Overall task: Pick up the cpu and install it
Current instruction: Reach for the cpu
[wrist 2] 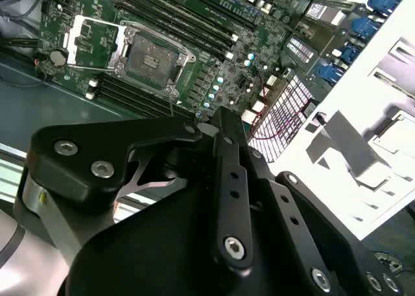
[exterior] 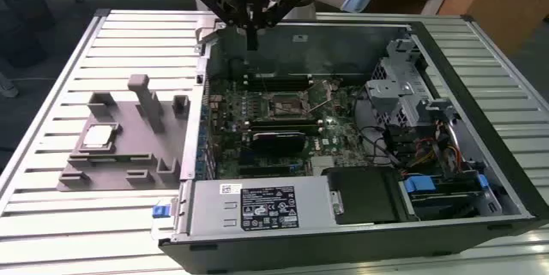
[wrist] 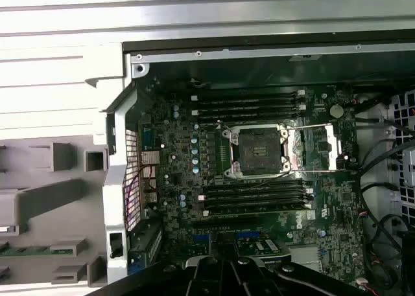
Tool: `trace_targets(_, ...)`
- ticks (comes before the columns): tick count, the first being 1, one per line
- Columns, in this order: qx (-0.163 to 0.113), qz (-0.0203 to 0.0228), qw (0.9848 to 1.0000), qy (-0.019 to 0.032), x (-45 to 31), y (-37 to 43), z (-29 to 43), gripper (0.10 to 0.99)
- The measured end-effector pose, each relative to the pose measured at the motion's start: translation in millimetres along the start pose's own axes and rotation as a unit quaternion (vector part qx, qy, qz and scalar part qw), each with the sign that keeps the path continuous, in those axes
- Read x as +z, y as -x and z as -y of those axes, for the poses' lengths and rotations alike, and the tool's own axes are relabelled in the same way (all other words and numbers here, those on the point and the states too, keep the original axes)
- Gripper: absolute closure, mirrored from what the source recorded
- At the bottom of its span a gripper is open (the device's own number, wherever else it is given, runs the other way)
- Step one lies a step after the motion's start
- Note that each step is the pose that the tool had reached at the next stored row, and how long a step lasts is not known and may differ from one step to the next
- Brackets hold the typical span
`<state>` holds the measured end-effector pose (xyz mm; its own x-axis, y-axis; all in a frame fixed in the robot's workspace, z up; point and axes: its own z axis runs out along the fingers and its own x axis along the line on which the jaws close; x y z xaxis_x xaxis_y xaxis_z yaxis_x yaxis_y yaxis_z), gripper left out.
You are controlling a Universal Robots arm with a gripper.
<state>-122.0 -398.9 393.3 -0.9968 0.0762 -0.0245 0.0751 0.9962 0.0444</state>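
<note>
A bench [exterior: 51, 223] of pale ribbed metal slats takes up most of the exterior view, its slats running across the frame. 2 things rest directly on it. A grey slotted fixture [exterior: 128, 153] sits at the left middle of the frame. An open black computer case [exterior: 343, 246] lies on its side across the centre and right. The 2 stand just beside each other.

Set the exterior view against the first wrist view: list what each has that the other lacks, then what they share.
Exterior view: the cpu lying on the grey holder, and the whole gripper hanging over the case's far wall. First wrist view: the round coin cell beside the swung-open socket frame. Shared: the empty motherboard socket, the memory slots, the holder.
</note>
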Motion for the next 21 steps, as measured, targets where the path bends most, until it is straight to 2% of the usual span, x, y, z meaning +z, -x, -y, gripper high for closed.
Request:
trace_targets(10, 0.0, 0.0, 1.0, 0.0, 0.0, -0.2, 0.0, 0.98)
trace_targets(21, 0.0, 0.0, 1.0, 0.0, 0.0, -11.7, 0.8, 0.98)
